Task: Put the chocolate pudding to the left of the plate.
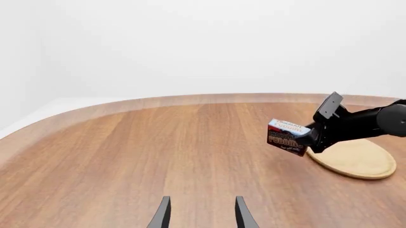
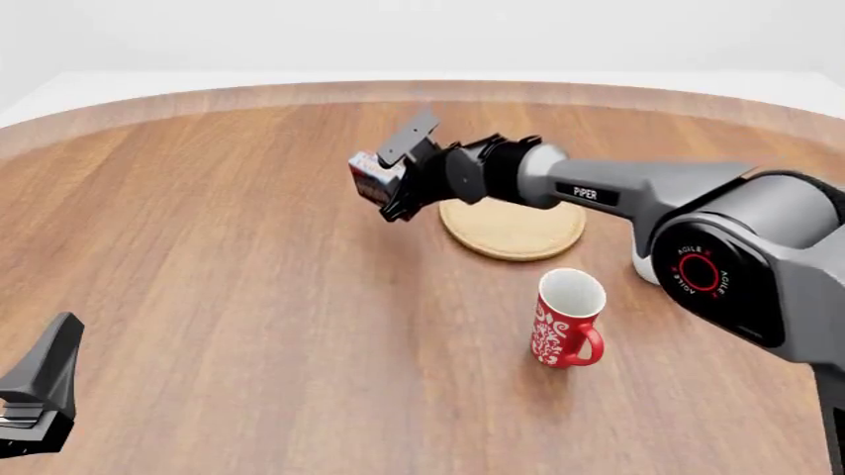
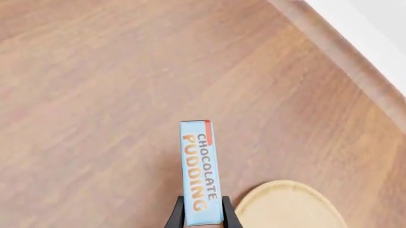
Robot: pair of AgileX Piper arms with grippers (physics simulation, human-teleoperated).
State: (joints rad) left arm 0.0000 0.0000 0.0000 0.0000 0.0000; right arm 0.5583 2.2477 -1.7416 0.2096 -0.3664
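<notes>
My right gripper [image 2: 386, 193] is shut on the chocolate pudding [image 2: 371, 174], a dark-brown box with a light-blue top, and holds it above the table just left of the plate [image 2: 516, 229], a flat round tan wooden disc. In the right wrist view the pudding [image 3: 200, 173] sits between the fingers [image 3: 176, 216], with the plate's [image 3: 288, 209] edge beside it. The left wrist view shows the pudding [image 1: 286, 137], the right gripper [image 1: 309, 138] and the plate [image 1: 358, 159] across the table. My left gripper [image 1: 201, 213] is open and empty, low at the near left [image 2: 34, 401].
A red mug [image 2: 567, 319] with a white pattern stands upright in front of the plate. A white object [image 2: 643, 267] shows partly behind the right arm. The wooden table [image 2: 212, 247] has a rounded far edge.
</notes>
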